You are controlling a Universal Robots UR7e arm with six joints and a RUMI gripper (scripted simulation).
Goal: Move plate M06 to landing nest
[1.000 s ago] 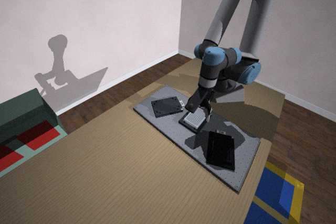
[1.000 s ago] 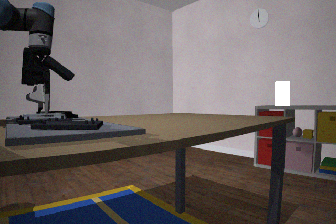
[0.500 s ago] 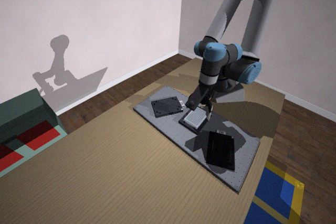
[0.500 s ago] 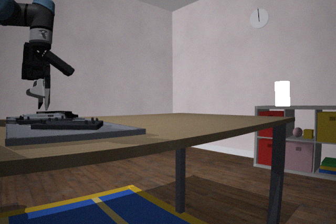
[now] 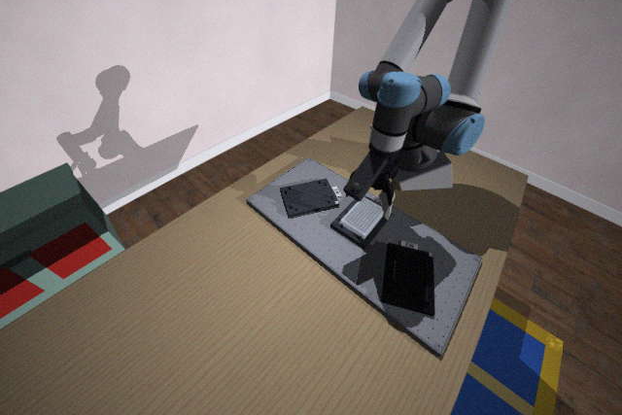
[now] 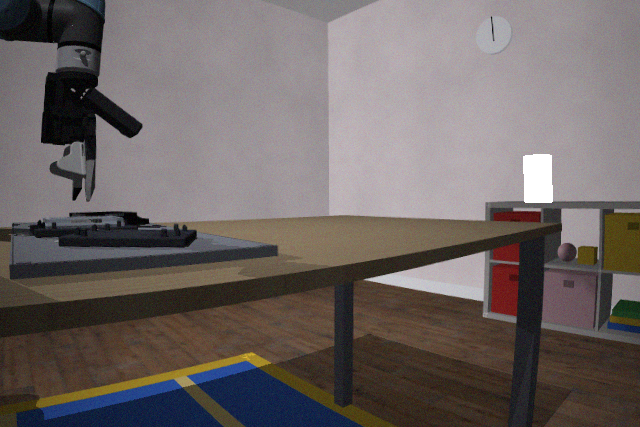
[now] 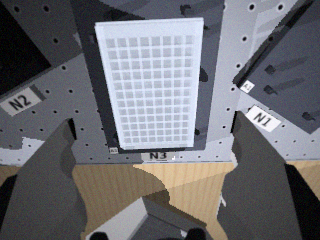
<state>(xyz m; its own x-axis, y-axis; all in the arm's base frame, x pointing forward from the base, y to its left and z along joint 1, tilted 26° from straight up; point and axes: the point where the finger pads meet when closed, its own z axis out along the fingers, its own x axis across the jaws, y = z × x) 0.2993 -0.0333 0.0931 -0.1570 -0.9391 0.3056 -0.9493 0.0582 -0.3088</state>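
The white well plate M06 (image 5: 361,217) (image 7: 150,82) lies flat on the dark landing nest N3 (image 5: 339,225) (image 7: 158,156), within its locators. My gripper (image 5: 371,199) (image 6: 82,197) (image 7: 153,116) is open and empty. It hangs a short way above the plate, with one finger on each long side and clear of it. The plate nest N1 (image 5: 307,195) (image 7: 290,75) is bare. The black plate M09 (image 5: 407,277) (image 7: 15,50) lies on the nest N2. A small corner tag (image 7: 113,149) sits at the near left corner of N3; I cannot read it.
All three nests stand on a grey perforated board (image 5: 301,231) (image 6: 129,259) on the wooden table (image 5: 175,299) (image 6: 361,236). A green and red cabinet (image 5: 45,234) stands left of the table. A shelf with boxes (image 6: 568,262) stands by the far wall.
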